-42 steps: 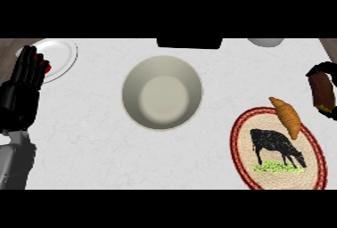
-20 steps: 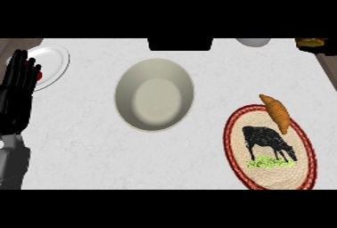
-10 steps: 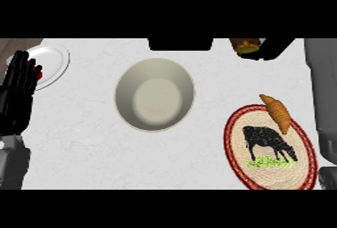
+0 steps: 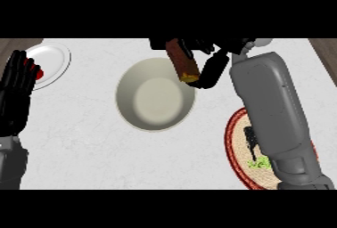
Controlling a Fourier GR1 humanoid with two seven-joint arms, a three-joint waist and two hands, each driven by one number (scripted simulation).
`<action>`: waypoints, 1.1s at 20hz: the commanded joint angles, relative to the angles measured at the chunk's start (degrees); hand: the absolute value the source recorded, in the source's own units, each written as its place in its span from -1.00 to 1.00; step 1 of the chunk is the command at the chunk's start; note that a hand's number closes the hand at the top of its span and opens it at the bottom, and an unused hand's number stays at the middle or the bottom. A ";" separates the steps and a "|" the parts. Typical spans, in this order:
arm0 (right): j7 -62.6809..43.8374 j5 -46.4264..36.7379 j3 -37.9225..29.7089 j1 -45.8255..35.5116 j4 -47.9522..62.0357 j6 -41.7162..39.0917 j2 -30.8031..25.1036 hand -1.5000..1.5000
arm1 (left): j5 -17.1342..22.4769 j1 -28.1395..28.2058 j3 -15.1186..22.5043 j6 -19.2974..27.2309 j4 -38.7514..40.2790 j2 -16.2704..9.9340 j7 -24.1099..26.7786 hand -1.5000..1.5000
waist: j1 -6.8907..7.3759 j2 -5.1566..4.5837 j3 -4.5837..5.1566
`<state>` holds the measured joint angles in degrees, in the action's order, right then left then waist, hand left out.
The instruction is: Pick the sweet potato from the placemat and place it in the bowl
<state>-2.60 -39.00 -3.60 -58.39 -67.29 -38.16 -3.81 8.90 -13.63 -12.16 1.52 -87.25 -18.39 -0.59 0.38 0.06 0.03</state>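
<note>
- Counter (image 4: 85,147): pale marbled top, on which everything listed stands.
- Right forearm (image 4: 276,116): grey, laid from the near right toward the far middle; much of the placemat is covered by it.
- Bowl (image 4: 156,94): cream, oval in this view, centre of the counter; nothing is seen inside it.
- Placemat (image 4: 238,147): round, red-rimmed, near right; only its left part and a piece of a dark animal figure are seen.
- Left hand (image 4: 16,91): black, fingers straight and upward, resting at the left edge.
- Plate (image 4: 56,60): white, far left, partly behind the left hand; a red item on it cannot be identified.
- Right hand (image 4: 209,64): black, fingers curled round the sweet potato (image 4: 182,60), which is held over the bowl's far right rim.
- Step in hand, judged: the carry to the bowl. The sweet potato would best be carried leftward over the bowl's middle and lowered before the fingers are opened, since a release at the rim could send it onto the counter.
- Hard to make out: the far end of the sweet potato and the fingertips, lost in dark shapes at the far edge.
</note>
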 commanded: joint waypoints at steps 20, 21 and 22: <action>7.77 17.97 10.80 4.59 26.04 37.48 3.81 -1.00 | -1.39 -3.91 0.86 -0.45 4.96 1.58 2.61 0.00 | 1.81 -0.58 -0.07; 8.05 20.09 11.27 3.14 28.54 40.13 3.81 -1.00 | -0.67 -4.27 0.88 -1.30 3.73 0.90 1.16 0.00 | 2.69 -0.69 -0.08; 9.15 20.62 8.90 2.23 28.45 41.33 3.81 -1.00 | -1.34 -2.99 1.58 -0.28 2.55 1.91 0.85 0.00 | 2.55 -0.64 -0.09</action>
<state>2.63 -23.19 7.75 -55.16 -40.59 -2.87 -0.03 7.73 -17.61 -11.13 1.09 -83.22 -16.90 1.03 2.59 -0.60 -0.03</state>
